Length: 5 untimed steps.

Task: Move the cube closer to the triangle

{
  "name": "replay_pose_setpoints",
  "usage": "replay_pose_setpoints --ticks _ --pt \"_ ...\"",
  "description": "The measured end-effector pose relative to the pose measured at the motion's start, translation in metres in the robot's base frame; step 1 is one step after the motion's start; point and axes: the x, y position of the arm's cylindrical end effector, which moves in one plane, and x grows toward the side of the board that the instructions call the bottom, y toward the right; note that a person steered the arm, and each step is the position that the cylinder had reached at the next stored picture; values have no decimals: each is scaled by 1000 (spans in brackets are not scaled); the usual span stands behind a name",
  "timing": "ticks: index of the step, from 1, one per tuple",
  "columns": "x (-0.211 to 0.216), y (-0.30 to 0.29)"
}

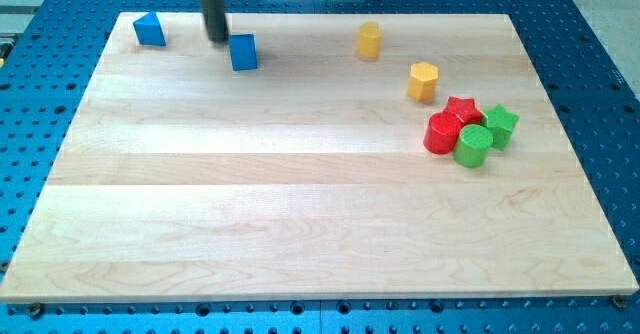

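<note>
Board: pale wooden board (pixel 300 174) on blue perforated table (pixel 30 94), no containers on it. Dark rod, my tip (pixel 217 40) just left of blue cube (pixel 243 52), contact unclear. No pincer fitted, nothing gripped. Blue triangle block (pixel 149 30) sits well left, at top-left corner. Red cylinder (pixel 441 134) touches green cylinder (pixel 473 146) at right.

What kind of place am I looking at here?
Probably a robotics lab bench: a wooden board lies on a blue perforated metal table, with small coloured blocks on it and my tip beside the blue cube.
</note>
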Motion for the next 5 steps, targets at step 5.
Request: replay_pose_setpoints --ticks 5 --pt "55 -61"
